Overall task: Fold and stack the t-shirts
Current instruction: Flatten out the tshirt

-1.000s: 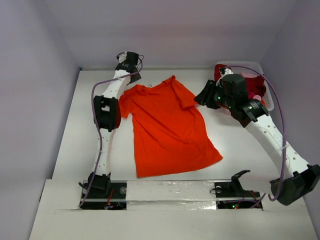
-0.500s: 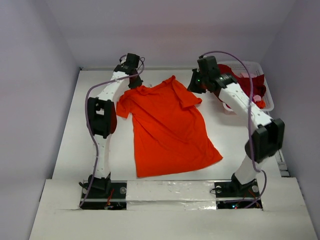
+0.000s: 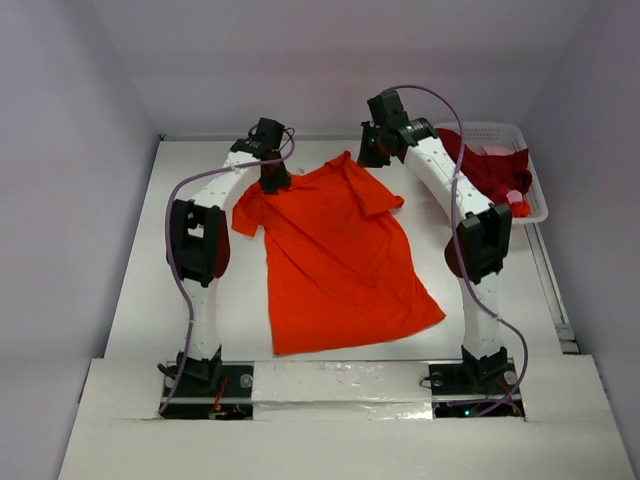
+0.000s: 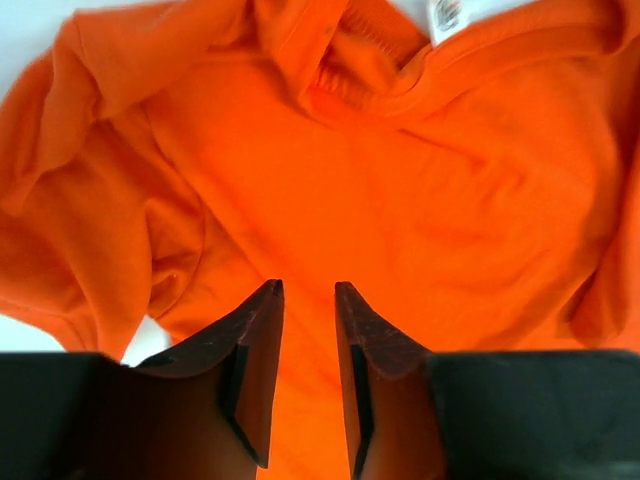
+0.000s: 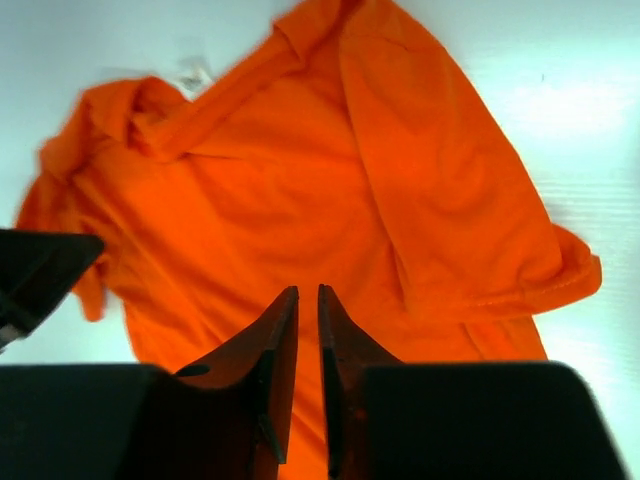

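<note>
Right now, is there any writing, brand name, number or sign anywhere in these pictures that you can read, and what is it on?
None can be read.
Neck tag of the orange t-shirt: small white label with a dark mark, too small and blurred to read in either wrist view.
White basket with the dark red cloth: no lettering visible.
Arms, table and walls: no legible labels or signs.

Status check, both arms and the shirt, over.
Left gripper and right gripper above orange t-shirt, nothing visibly held. Shirt flat, unfolded. Path clear.
</note>
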`<state>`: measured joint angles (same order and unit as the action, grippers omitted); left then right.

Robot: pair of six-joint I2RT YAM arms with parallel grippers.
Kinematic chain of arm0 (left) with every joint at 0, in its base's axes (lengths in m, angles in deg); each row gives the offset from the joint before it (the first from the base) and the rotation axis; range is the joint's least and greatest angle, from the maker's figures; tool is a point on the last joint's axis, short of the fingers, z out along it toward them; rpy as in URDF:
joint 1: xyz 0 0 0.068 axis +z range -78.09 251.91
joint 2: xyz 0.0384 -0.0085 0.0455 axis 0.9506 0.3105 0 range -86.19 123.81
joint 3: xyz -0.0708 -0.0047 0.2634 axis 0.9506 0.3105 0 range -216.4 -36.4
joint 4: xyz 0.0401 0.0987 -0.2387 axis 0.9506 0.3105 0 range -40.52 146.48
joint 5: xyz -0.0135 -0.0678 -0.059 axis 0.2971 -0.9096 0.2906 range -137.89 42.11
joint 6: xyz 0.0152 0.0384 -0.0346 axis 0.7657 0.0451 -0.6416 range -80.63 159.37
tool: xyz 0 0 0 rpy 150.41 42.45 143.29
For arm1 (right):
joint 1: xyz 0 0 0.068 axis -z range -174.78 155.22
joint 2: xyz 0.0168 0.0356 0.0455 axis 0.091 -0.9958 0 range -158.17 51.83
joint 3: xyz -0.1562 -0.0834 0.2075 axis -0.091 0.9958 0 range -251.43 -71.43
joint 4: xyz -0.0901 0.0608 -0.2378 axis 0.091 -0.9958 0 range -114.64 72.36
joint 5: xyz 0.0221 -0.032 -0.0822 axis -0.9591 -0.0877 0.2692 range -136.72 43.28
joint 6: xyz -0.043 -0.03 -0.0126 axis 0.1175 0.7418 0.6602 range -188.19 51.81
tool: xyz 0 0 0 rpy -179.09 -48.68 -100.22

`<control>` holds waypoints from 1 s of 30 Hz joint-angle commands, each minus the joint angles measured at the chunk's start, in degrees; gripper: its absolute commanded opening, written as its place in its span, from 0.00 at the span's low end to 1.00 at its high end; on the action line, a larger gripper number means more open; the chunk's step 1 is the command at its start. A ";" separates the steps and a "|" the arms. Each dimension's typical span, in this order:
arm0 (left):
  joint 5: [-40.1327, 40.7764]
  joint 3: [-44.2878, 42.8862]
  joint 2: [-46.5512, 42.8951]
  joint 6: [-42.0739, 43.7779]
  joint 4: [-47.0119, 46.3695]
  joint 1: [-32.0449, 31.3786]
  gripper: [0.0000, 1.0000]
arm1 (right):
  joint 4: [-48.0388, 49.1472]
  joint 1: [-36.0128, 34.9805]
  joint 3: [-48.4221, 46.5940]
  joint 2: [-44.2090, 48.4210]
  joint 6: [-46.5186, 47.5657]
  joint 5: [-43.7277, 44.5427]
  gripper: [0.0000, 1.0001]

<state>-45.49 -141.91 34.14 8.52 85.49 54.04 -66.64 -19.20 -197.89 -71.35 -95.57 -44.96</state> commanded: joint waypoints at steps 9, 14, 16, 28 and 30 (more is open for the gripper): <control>1.64 3.91 -4.84 2.02 1.26 0.20 0.35 | -2.18 0.26 10.06 -0.59 2.23 0.44 0.22; 4.90 3.48 -3.27 3.25 2.31 0.20 0.38 | -2.86 0.26 8.95 -1.27 4.61 2.54 0.26; 4.99 4.17 -3.26 3.17 2.22 0.20 0.38 | -3.13 0.26 8.33 -1.81 4.53 2.72 0.26; 3.94 6.20 -6.07 3.25 1.43 0.20 0.38 | -2.43 0.26 7.71 -3.12 5.05 0.80 0.38; 2.97 6.20 -6.51 3.17 1.52 0.20 0.38 | -1.81 0.26 7.71 -3.12 5.40 0.35 0.38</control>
<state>-41.89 -136.12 32.63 11.08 86.60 54.02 -70.13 -19.20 -187.99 -75.33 -91.57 -43.63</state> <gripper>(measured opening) 0.382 0.379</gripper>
